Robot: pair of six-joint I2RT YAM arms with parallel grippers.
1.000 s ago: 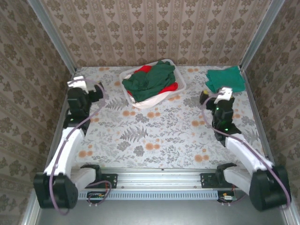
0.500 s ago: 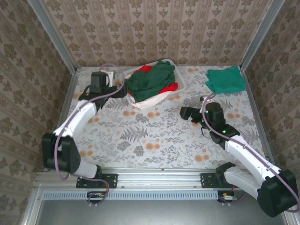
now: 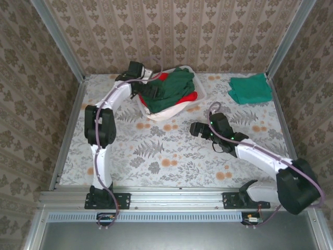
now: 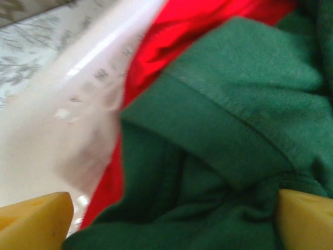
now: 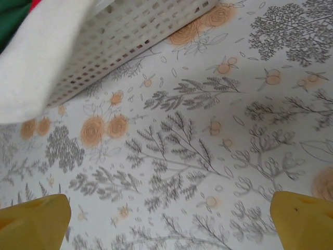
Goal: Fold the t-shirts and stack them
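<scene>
So, early days: teal-green t-shirt (image 3: 251,88) lies folded at the far right corner; dark green t-shirt (image 3: 169,89) and red ones (image 3: 191,97) still heaped in the basket (image 3: 162,114). Left gripper (image 4: 171,219) wide apart over the green cloth, right gripper (image 5: 169,219) likewise above table (image 5: 208,130) beside basket, both empty. I read no labels.

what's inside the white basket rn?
A dark green t-shirt heaped on top, red shirt peeking out beneath. Whatever lies deeper in the basket is covered.
</scene>
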